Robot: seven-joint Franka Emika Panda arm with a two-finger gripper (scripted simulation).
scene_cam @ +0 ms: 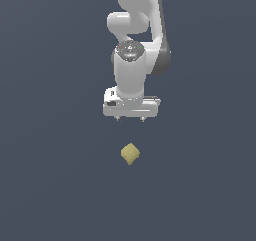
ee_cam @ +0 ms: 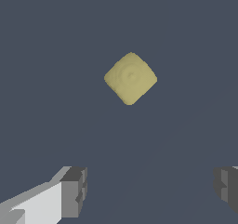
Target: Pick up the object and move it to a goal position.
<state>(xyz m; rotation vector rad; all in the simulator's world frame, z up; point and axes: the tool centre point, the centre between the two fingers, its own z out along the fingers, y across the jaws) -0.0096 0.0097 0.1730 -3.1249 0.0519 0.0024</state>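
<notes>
Flat slate-grey worktop [scene_cam: 55, 185] everywhere, plain and unmarked, no goal marker to be seen in either view. Near the middle of the exterior view, a white arm [scene_cam: 132, 60] hanging straight down, with the claw [scene_cam: 130, 119] at its foot. From that claw, at about 6 o'clock in the exterior view and well apart from it, the object [scene_cam: 130, 154]: a small pale yellow block, matte, resting alone with nothing touching it. Turned corner-on like a diamond, edges rounded, narrower than the spread of the claw.

Claw [ee_cam: 148, 190] wide apart, nothing between the grey pads [ee_cam: 74, 190]; one pad whole in the wrist view, the other cut off at the frame edge. Block [ee_cam: 130, 78] clear of the gap there, off ahead of the fingertips rather than between them.

Step in hand, by the look of it: the approach, grasp not yet begun. Height of the claw above the worktop hard to judge from these views.

Next move probably calls for shifting forward until the gap sits over the block, then lowering. Worth a twist of the wrist as well, so that the pads meet two flat faces rather than corners; otherwise a risk of the block slipping or spinning on closing. Goal position unknown from here.
</notes>
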